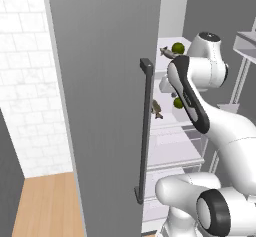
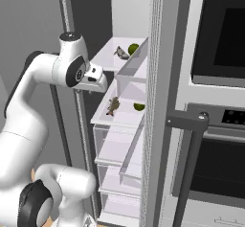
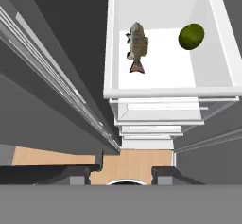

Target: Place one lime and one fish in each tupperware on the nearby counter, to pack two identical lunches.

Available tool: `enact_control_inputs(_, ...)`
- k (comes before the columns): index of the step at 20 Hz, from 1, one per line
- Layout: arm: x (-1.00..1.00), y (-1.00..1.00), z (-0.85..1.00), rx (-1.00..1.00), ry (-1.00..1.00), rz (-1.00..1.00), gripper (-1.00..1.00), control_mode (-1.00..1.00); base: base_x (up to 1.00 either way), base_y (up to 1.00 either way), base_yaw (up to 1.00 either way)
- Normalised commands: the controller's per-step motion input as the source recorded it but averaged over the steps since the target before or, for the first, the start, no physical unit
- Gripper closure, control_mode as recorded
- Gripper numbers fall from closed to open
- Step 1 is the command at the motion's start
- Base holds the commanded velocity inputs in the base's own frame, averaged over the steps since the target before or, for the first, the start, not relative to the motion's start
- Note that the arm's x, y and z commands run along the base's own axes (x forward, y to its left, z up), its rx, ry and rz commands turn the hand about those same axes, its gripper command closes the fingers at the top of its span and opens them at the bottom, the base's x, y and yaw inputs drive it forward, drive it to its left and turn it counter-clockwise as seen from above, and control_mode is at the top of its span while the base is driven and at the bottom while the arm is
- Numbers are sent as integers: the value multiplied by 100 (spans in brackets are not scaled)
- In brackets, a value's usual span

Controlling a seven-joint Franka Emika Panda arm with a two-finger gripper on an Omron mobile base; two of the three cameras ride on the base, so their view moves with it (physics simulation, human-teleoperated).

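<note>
Inside the open fridge, a grey-brown fish (image 2: 122,53) and a lime (image 2: 133,49) lie on the upper white shelf. A second fish (image 2: 113,105) and lime (image 2: 139,107) lie on the shelf below. The left base view shows the same pairs: fish (image 1: 166,52), lime (image 1: 177,47), fish (image 1: 156,109), lime (image 1: 178,102). My gripper (image 2: 98,85) hangs in front of the shelves, pointing down. In the hand view the gripper (image 3: 123,175) is open with nothing in it, short of a fish (image 3: 137,46) and a lime (image 3: 191,36). The tupperware and counter are out of view.
The grey fridge door (image 1: 105,81) with its dark handle (image 1: 145,131) stands open close on my left. Clear drawers (image 2: 119,149) sit under the shelves. A wall oven (image 2: 220,29) and its bar handle (image 2: 186,120) stand to the right. Wooden floor (image 1: 45,206) lies below.
</note>
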Motion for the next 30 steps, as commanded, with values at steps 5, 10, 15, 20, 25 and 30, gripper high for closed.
enact_control_inputs(5,5,-2,0,0,-4,0,-100,-100,0,0,0)
enact_control_inputs(10,33,-29,5,-6,-25,1,-100,-100,0,0,0)
enact_control_inputs(15,36,-23,34,-15,-37,12,-100,-100,0,0,0)
enact_control_inputs(20,16,-3,84,-32,-32,15,-100,-100,0,0,0)
enact_control_inputs(25,53,-29,56,-17,-8,12,-100,-100,0,0,0)
enact_control_inputs(30,86,-34,26,-2,2,5,-100,-100,0,0,0)
